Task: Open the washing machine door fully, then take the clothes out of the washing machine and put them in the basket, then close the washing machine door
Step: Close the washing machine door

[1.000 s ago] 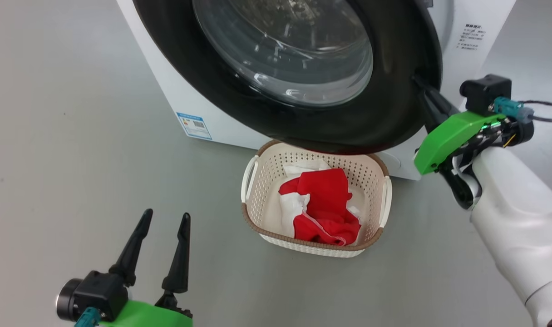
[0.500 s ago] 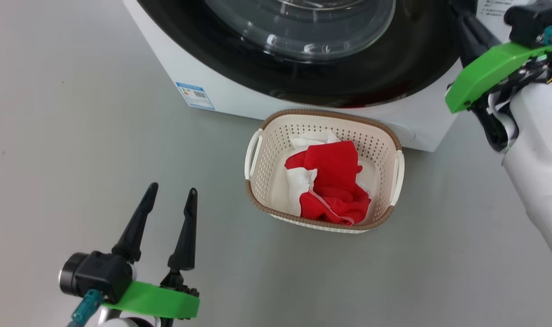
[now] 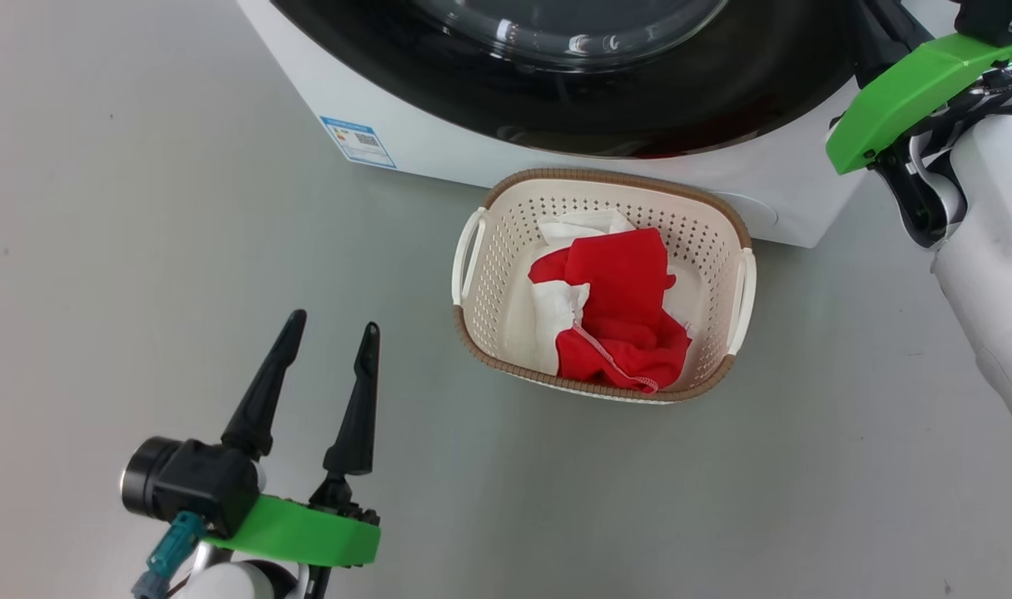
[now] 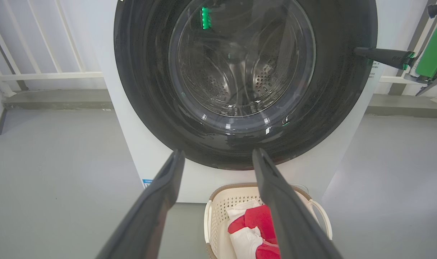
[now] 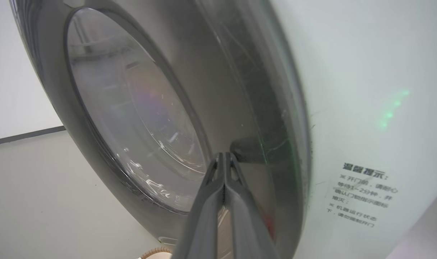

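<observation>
The right gripper [image 5: 224, 155], its long dark fingers pressed together, tips against the glossy black rim of the round washing machine door [image 3: 722, 108]. Below it, soft red-and-white clothes [image 3: 622, 291] fill the perforated cream basket [image 3: 606, 176]. The left gripper [image 3: 334, 324] hangs spread and empty. A second ago the door overhung the basket; now it lies close against the white washing machine [image 3: 439, 150].

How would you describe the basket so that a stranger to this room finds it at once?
Start at the big white washing machine with its round black door. On the grey floor just in front of it, below the door, stands the basket: cream plastic with perforated sides and two side handles. Its brown rim and the red and white clothes inside set it apart.
</observation>
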You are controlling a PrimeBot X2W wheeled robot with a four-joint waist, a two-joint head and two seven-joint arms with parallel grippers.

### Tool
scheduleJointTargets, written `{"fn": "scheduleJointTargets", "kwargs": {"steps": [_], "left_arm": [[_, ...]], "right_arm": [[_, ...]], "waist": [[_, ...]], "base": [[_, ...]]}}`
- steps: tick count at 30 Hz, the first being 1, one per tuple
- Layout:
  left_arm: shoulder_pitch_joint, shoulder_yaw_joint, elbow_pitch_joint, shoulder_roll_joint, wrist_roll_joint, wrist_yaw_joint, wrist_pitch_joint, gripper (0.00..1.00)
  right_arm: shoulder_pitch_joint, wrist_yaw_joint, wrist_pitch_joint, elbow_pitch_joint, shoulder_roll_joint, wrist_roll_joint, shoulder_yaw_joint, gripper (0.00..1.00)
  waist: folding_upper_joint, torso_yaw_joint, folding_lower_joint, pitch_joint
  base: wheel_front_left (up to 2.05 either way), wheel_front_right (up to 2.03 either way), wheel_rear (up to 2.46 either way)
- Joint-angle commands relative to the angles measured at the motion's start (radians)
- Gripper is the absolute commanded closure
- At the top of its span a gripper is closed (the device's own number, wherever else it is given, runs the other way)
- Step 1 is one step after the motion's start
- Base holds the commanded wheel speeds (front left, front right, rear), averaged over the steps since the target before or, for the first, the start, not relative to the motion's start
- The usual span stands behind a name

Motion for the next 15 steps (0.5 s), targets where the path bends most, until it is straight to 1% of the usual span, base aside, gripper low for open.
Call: {"fn": "scheduleJointTargets", "kwargs": {"steps": [1,6,7,9,10,11,12,15], "left_arm": [[-0.019,0.034,-0.022,0.012,0.01,-0.008,-0.012,0.0],[-0.019,0.047,-0.023,0.009,0.0,-0.007,-0.012,0.0],[-0.019,0.048,-0.023,0.009,-0.003,-0.007,-0.012,0.0],[-0.019,0.052,-0.023,0.008,-0.008,-0.009,-0.012,0.0],[-0.018,0.055,-0.023,0.008,-0.011,-0.009,-0.012,0.0],[-0.017,0.057,-0.024,0.007,-0.015,-0.01,-0.012,0.0],[-0.016,0.06,-0.025,0.007,-0.021,-0.011,-0.012,0.0],[-0.011,0.062,-0.024,0.006,-0.033,-0.014,-0.012,0.0]], "right_arm": [[-0.025,-0.01,-0.007,-0.018,-0.009,0.016,0.0,1.0],[0.005,-0.01,-0.007,-0.072,-0.001,0.025,0.018,1.0],[0.014,-0.01,-0.007,-0.085,0.0,0.024,0.019,0.93],[0.031,-0.01,-0.007,-0.112,0.0,0.012,0.017,0.62],[0.041,-0.01,-0.007,-0.125,0.003,0.005,0.016,0.41],[0.053,-0.01,-0.007,-0.138,0.006,-0.004,0.015,0.29],[0.066,-0.01,-0.007,-0.153,0.01,-0.012,0.013,0.0],[0.11,-0.01,-0.007,-0.195,0.016,-0.038,0.0,0.0]], "waist": [[-0.0001,-0.003,-0.0001,-0.003],[-0.0001,-0.028,-0.0001,-0.018],[-0.0001,-0.034,-0.0001,-0.022],[-0.0001,-0.048,-0.0001,-0.031],[-0.0001,-0.056,-0.0001,-0.037],[-0.0001,-0.064,-0.0001,-0.043],[-0.0001,-0.072,-0.0001,-0.051],[-0.0001,-0.094,-0.0001,-0.077]], "base": [[0.0,0.0,0.0],[0.0,0.0,0.0],[0.0,0.0,0.0],[0.0,0.0,0.0],[0.0,0.0,0.0],[0.0,0.0,0.0],[0.0,0.0,0.0],[0.0,0.0,0.0]]}}
